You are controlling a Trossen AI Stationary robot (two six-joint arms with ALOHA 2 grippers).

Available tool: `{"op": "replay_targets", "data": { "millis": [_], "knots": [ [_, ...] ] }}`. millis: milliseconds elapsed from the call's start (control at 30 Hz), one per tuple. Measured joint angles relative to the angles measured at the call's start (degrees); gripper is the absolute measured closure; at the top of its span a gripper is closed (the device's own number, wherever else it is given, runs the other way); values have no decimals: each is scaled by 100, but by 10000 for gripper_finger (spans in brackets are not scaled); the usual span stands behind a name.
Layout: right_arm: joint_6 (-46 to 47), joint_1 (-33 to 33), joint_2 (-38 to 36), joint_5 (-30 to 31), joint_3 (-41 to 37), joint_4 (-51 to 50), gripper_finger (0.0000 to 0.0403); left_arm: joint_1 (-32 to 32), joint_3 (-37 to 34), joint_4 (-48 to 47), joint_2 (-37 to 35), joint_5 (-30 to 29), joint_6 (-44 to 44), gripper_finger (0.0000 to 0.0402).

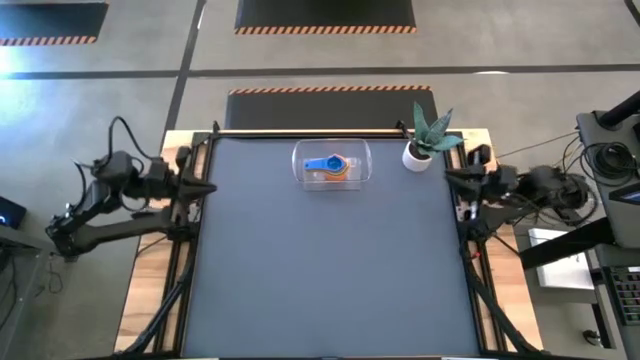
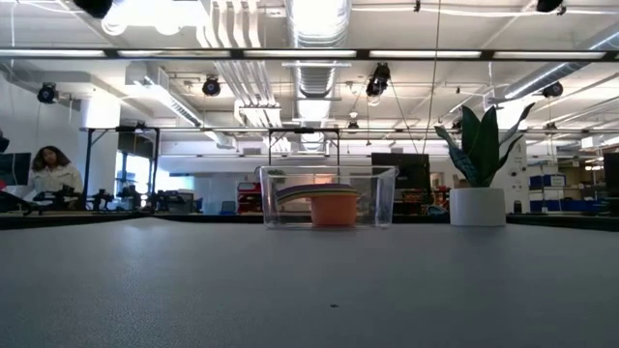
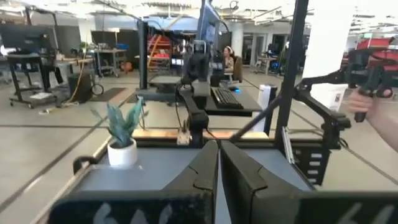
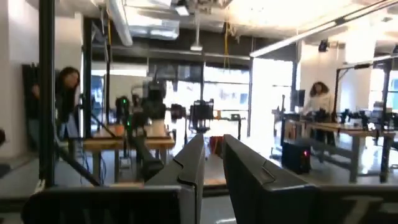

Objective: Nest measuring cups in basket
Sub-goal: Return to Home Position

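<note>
The clear basket [image 1: 331,165] stands on the dark table top near the middle of the far edge. The measuring cups [image 1: 330,164] lie nested inside it, a blue one on top with orange and yellow showing beneath. In the low view the stack [image 2: 332,206] rests on the floor of the basket [image 2: 382,198]. My left gripper [image 1: 208,188] is drawn back at the table's left edge, pointing level, its fingers [image 3: 205,171] shut together on nothing. My right gripper [image 1: 448,177] is drawn back at the right edge, with a narrow empty gap between its fingers [image 4: 194,165].
A white pot with a green plant [image 1: 420,152] stands just right of the basket, close to my right gripper. A wooden rim [image 1: 150,300] borders the table. People sit in the room beyond [image 2: 53,174], and a hand [image 3: 364,102] shows off the table's right side.
</note>
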Motion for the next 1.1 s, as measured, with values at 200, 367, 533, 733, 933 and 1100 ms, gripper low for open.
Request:
{"op": "replay_targets", "data": {
  "millis": [200, 367, 533, 733, 933, 1100],
  "knots": [
    [7, 0, -278, -20, -888, 664, 355, 0, -1301, 705, -1054, 543, -424, 400],
    [-35, -13, -291, -21, -1640, 1392, 355, -2, -2193, 1144, -1699, 769, -650, 400],
    [-29, -55, -312, 83, -2293, 2022, 355, -11, -2720, 1456, -1557, 1080, -616, 400],
    [-232, -247, -745, 277, -2543, 1952, 356, -11, -3343, 2532, -1687, 1105, -640, 400],
    [-307, -460, -1472, -355, -2515, 1158, 371, -11, -3906, 2942, -1686, 1220, -627, 400],
    [-71, -507, -1362, -469, -2654, 897, 392, -16, -4391, 3404, -1681, 1246, -629, 400]
  ]
}}
